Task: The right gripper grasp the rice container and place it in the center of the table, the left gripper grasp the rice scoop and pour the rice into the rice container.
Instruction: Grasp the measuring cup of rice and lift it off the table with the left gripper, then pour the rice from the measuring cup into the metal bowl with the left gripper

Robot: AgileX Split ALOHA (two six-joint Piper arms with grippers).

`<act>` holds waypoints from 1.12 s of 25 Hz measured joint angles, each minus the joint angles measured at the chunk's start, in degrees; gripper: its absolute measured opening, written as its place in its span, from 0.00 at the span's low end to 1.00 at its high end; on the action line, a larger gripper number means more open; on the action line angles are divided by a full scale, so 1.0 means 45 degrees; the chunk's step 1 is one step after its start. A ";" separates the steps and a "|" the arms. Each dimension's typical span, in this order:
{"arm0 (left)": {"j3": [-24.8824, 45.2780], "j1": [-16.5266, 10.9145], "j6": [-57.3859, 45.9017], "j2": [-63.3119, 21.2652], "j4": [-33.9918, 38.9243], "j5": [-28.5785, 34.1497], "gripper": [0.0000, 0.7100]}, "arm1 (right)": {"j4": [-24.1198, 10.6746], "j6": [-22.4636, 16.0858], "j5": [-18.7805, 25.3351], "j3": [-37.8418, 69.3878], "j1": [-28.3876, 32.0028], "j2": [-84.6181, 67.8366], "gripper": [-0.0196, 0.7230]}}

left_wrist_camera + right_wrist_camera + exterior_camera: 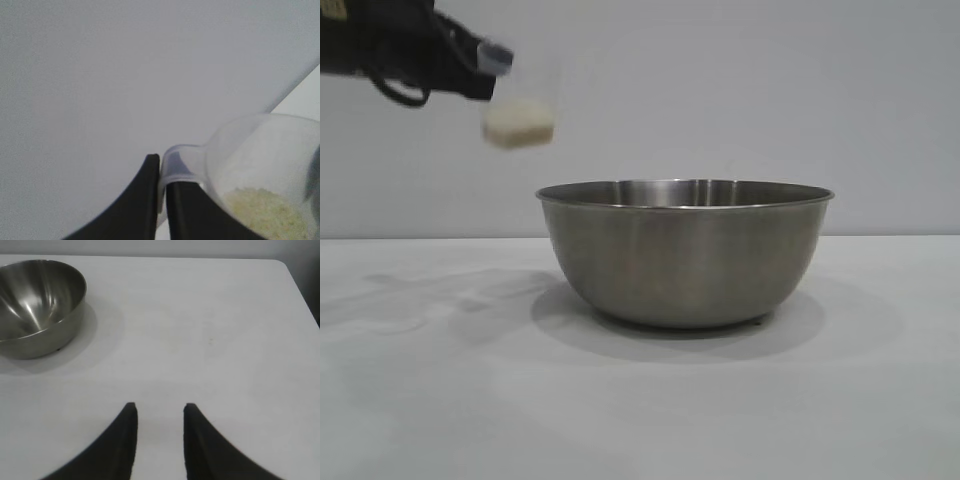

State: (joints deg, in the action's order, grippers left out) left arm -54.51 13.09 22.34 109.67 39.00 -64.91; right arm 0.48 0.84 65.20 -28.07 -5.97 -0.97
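Observation:
The rice container (685, 255), a large steel bowl, stands upright on the white table (420, 400) near its middle; it also shows in the right wrist view (37, 305), and its inside looks bare there. My left gripper (485, 70) is high at the upper left, shut on the side handle of the rice scoop (520, 110), a frosted cup held above and left of the bowl. Rice (518, 127) lies in the cup's bottom. In the left wrist view my left gripper (162, 167) pinches the handle (177, 162), with rice (265, 215) inside the scoop. My right gripper (159, 410) is open and empty above the table, apart from the bowl.
The table's far edge (150, 257) and its rounded corner (282, 265) show in the right wrist view. A plain pale wall (770, 100) stands behind the table.

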 joint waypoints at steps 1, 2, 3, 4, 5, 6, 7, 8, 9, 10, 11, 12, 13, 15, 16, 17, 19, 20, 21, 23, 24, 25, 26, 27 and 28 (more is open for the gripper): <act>-0.0029 0.0113 0.0604 0.0000 0.0081 0.0000 0.00 | 0.0000 0.0000 0.0000 0.0000 0.0000 0.0000 0.32; -0.0053 0.0237 0.1154 0.0000 0.0161 -0.0008 0.00 | 0.0000 0.0000 0.0000 0.0000 0.0000 0.0000 0.32; -0.0072 0.0342 0.1805 0.0000 0.0218 -0.0008 0.00 | 0.0000 0.0000 0.0000 0.0000 0.0000 0.0000 0.32; -0.0083 0.0436 0.2365 0.0000 0.0243 -0.0008 0.00 | 0.0000 0.0000 0.0000 0.0000 0.0000 0.0000 0.32; -0.0104 0.0498 0.2789 0.0000 0.0243 -0.0008 0.00 | 0.0000 0.0000 0.0000 0.0000 0.0000 0.0000 0.32; -0.0104 0.0583 0.3050 0.0000 0.0243 -0.0008 0.00 | 0.0000 0.0000 0.0000 0.0000 0.0000 0.0000 0.32; -0.0104 0.0666 0.3322 0.0000 0.0243 -0.0008 0.00 | 0.0000 0.0000 0.0000 0.0000 0.0000 0.0000 0.32; -0.0104 0.0728 0.3578 0.0000 0.0243 -0.0008 0.00 | 0.0000 0.0000 0.0000 0.0000 0.0000 0.0000 0.32; -0.0104 0.0838 0.4020 0.0000 0.0243 -0.0008 0.00 | 0.0000 0.0000 0.0000 0.0000 0.0000 0.0000 0.32; -0.0104 0.0977 0.4344 0.0000 0.0243 -0.0008 0.00 | 0.0000 0.0000 0.0000 0.0000 0.0000 0.0000 0.32; -0.0104 0.1100 0.4818 0.0000 0.0243 -0.0008 0.00 | 0.0000 0.0000 0.0000 0.0000 0.0000 0.0000 0.32; -0.0104 0.1204 0.5275 0.0000 0.0243 -0.0008 0.00 | 0.0000 0.0000 0.0000 0.0000 0.0000 0.0000 0.32; -0.0104 0.1314 0.5655 0.0000 0.0243 -0.0008 0.00 | 0.0000 0.0000 0.0000 0.0000 0.0000 0.0000 0.32; -0.0104 0.1525 0.6549 0.0000 0.0218 -0.0008 0.00 | 0.0000 0.0000 0.0000 0.0000 0.0000 0.0000 0.32; -0.0104 0.1610 0.6993 0.0000 0.0165 -0.0008 0.00 | 0.0000 0.0000 0.0000 0.0000 0.0000 0.0000 0.32; -0.0104 0.1730 0.7353 0.0000 0.0004 -0.0008 0.00 | 0.0000 0.0000 0.0000 0.0000 0.0000 0.0000 0.32; -0.0104 0.1938 0.8132 0.0000 -0.0381 -0.0008 0.00 | 0.0000 0.0000 0.0000 0.0000 0.0000 0.0000 0.32; -0.0104 0.2037 0.8558 0.0000 -0.0534 -0.0008 0.00 | 0.0000 0.0000 0.0000 0.0000 0.0000 0.0000 0.32; -0.0104 0.2136 0.8962 0.0000 -0.0615 -0.0008 0.00 | 0.0000 0.0000 0.0000 0.0000 0.0000 0.0000 0.32; -0.0104 0.2287 0.9708 0.0000 -0.0744 -0.0008 0.00 | 0.0000 0.0000 0.0000 0.0000 0.0000 0.0000 0.32; -0.0104 0.2287 0.9708 0.0000 -0.0744 -0.0008 0.00 | 0.0000 0.0000 0.0000 0.0000 0.0000 0.0000 0.32; -0.0104 0.2421 1.0213 0.0000 -0.0744 -0.0008 0.00 | 0.0000 0.0000 0.0000 0.0000 0.0000 0.0000 0.32; -0.0104 0.2444 1.0462 0.0000 -0.0744 -0.0008 0.00 | 0.0000 0.0000 0.0000 0.0000 0.0000 0.0000 0.32; -0.0104 0.2473 1.0706 0.0000 -0.0744 -0.0008 0.00 | 0.0000 0.0000 0.0000 0.0000 0.0000 0.0000 0.32; -0.0104 0.2473 1.0967 0.0000 -0.0744 -0.0008 0.00 | 0.0000 0.0000 0.0000 0.0000 0.0000 0.0000 0.32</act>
State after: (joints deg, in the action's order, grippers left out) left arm -54.98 24.22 71.69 109.67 35.65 -64.94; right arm 0.48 0.84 65.20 -28.07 -5.97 -0.97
